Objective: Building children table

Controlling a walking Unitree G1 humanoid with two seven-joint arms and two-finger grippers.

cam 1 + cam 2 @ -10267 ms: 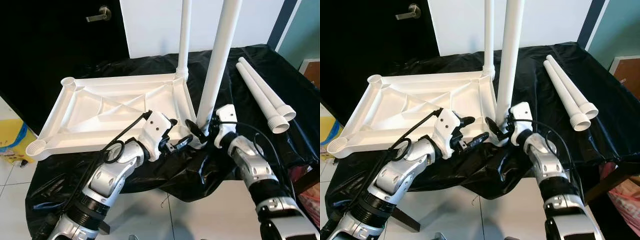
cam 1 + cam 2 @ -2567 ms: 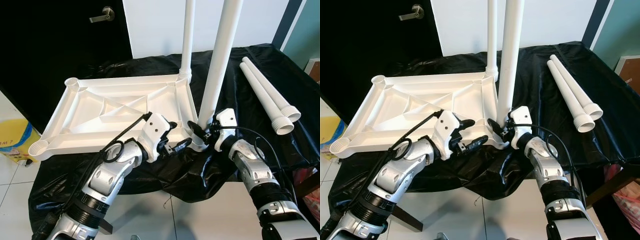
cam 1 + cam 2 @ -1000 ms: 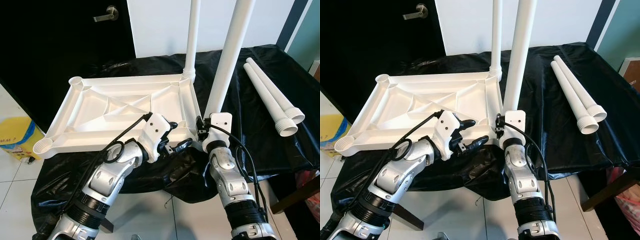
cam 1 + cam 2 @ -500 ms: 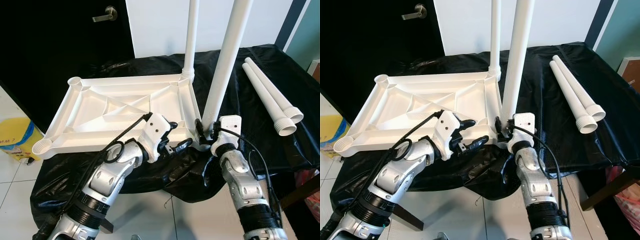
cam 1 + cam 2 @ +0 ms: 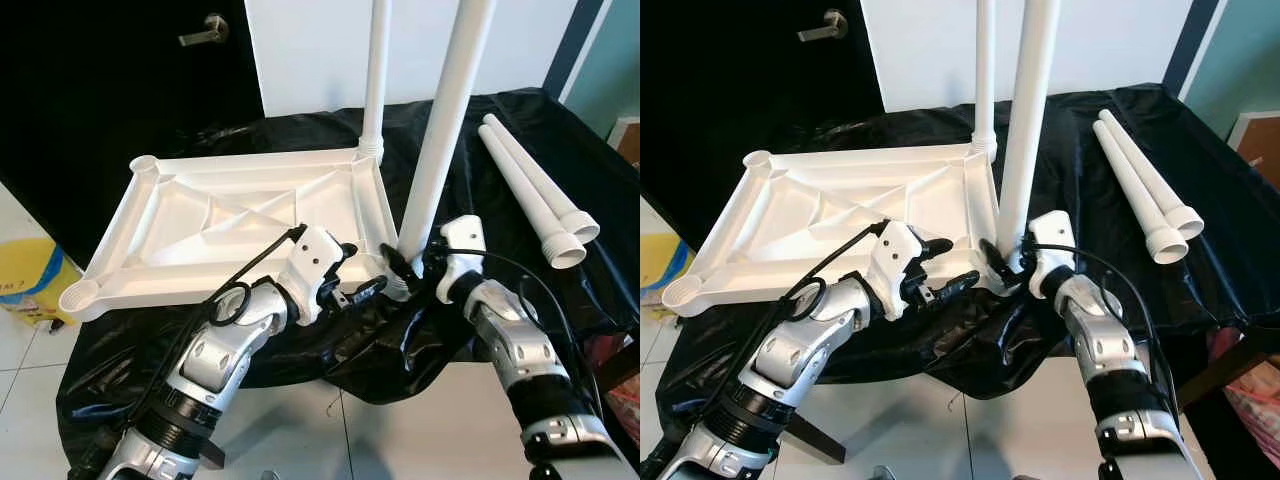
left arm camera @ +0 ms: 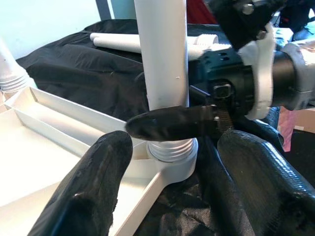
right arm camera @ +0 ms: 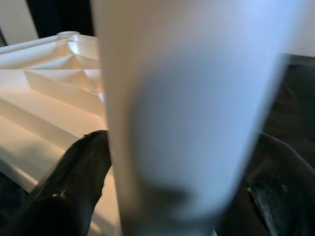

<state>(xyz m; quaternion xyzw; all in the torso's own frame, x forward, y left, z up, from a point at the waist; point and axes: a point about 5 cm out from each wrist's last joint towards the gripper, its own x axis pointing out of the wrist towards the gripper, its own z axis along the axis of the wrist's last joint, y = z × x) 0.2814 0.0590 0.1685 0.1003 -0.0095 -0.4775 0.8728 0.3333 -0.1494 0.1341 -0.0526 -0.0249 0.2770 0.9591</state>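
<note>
Two upright legs (image 5: 440, 130) beside open tabletop (image 5: 220, 215)

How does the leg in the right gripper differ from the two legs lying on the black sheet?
The gripped leg stands upright in a corner socket of the tabletop; the loose legs lie flat on the sheet, side by side. The right gripper clasps the gripped leg near its base; nothing touches the loose legs. All are white tubes with ribbed, flared ends.

Blurred white leg (image 7: 182, 113) between black fingers (image 7: 74, 172), white tabletop underside (image 7: 44, 98) behind
</note>
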